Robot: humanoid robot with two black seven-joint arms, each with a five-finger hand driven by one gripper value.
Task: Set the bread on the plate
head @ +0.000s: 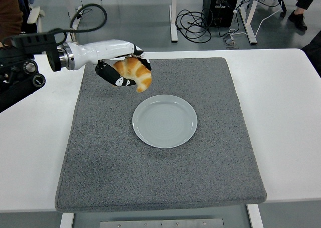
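A golden-brown croissant (135,72) hangs in the air over the far left part of the grey mat (160,163). My left hand (122,70) is shut on it, black fingers curled under and around the bread. The hand and croissant are up and to the left of the pale round plate (165,121), which lies bare near the mat's middle. The croissant's lower tip points toward the plate's far left rim without touching it. My right arm does not show.
The grey mat covers most of the white table (286,118). A person's brown sleeve (10,12) shows at the top left corner. Cables and desk legs lie on the floor beyond the table's far edge.
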